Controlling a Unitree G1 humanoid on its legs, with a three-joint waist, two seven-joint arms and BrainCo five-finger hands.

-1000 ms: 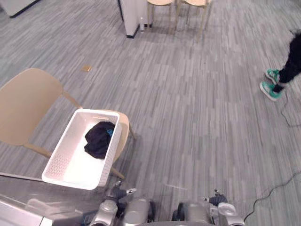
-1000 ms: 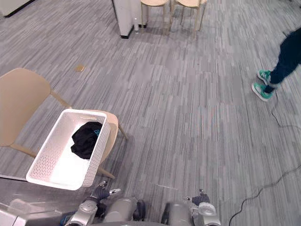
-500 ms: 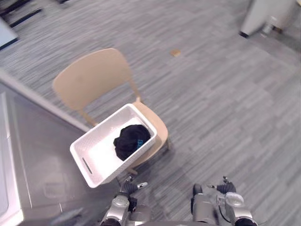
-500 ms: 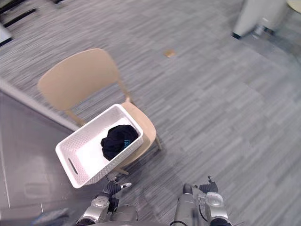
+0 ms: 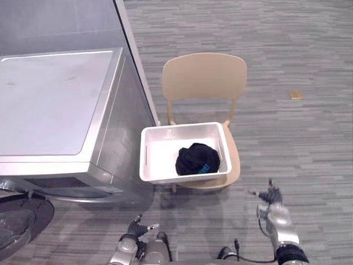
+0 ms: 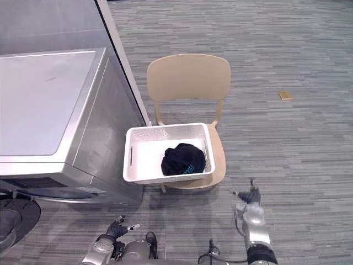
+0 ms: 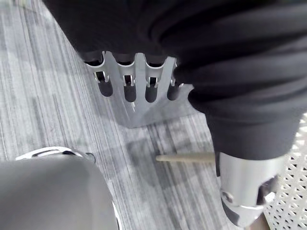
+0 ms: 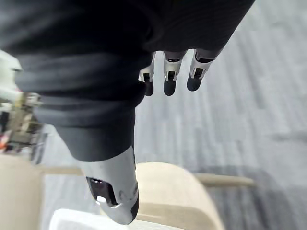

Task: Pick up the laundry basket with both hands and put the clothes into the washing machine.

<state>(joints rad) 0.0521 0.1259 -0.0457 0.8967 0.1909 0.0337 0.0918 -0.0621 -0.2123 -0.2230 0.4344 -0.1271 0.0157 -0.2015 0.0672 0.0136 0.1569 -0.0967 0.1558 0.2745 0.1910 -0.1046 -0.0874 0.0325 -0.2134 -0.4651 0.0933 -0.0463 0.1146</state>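
A white perforated laundry basket (image 5: 185, 127) rests on the seat of a tan chair (image 5: 204, 76), with a black garment (image 5: 197, 159) bunched in its right half. The silver washing machine (image 5: 49, 105) stands directly left of the chair. My left hand (image 5: 131, 236) hangs low in front of the basket, open and holding nothing; its straight fingers (image 7: 136, 76) point at the floor, with the basket's wall (image 7: 297, 182) beside the thumb. My right hand (image 5: 276, 212) is open too, low at the chair's front right, its fingers (image 8: 168, 76) above the floor.
A dark round washer door (image 5: 19, 223) stands open at the machine's front, near my left side. A small tan piece (image 5: 296, 95) lies on the grey striped floor, right of the chair. Open floor spreads to the right and beyond the chair.
The camera has swung round, so the washing machine now stands at the left and the chair faces me squarely. My right hand has come up beside the chair's front right.
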